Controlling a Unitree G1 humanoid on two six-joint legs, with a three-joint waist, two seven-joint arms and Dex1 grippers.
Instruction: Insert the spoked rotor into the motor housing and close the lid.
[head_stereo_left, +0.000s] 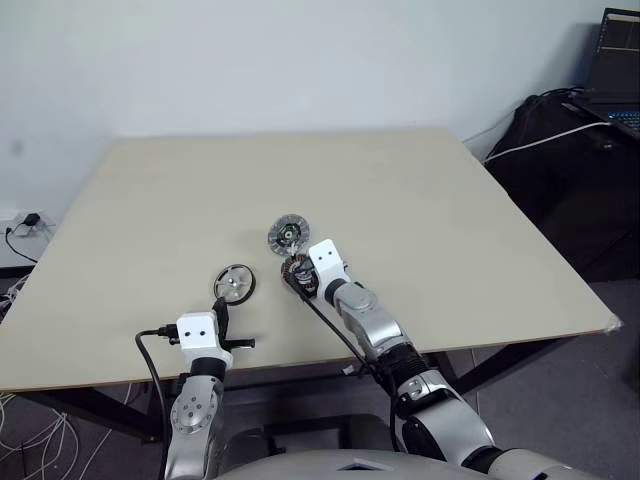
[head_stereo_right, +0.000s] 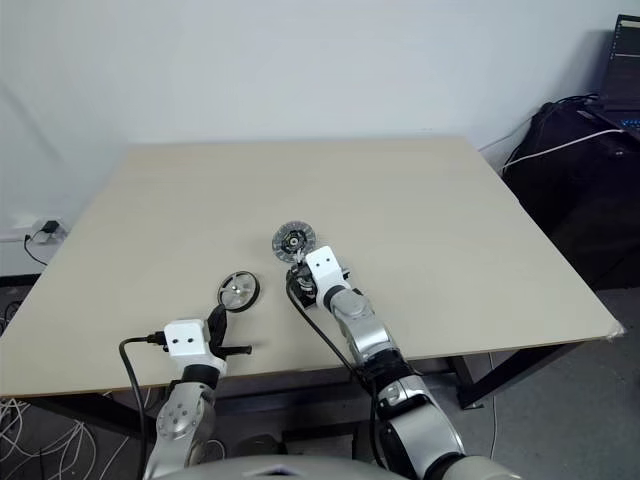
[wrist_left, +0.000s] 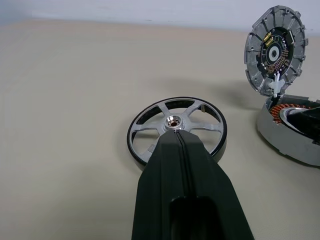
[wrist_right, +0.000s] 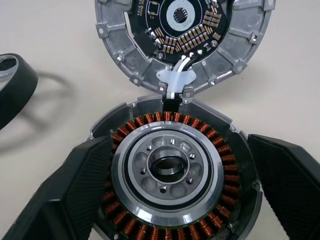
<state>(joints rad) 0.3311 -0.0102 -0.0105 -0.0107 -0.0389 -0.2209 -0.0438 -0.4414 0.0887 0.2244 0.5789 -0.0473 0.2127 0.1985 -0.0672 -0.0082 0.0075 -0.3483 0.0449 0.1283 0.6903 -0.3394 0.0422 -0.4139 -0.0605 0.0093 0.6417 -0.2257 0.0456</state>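
Rotor (wrist_left: 176, 131) looks light, stiff, slick metal, best pinched across the rim; left gripper (wrist_left: 179, 142) clenched on it, right gripper (wrist_right: 175, 175) spread wide around housing (wrist_right: 172, 170), lid (wrist_right: 182, 42) up.

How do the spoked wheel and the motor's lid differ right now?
The spoked wheel is held tilted above the table by the left gripper, apart from the motor; the lid stands upright, joined to the motor housing by white wires. The wheel has open gaps between thin spokes; the lid's inner face carries a dark circuit board. Both are round and silver.
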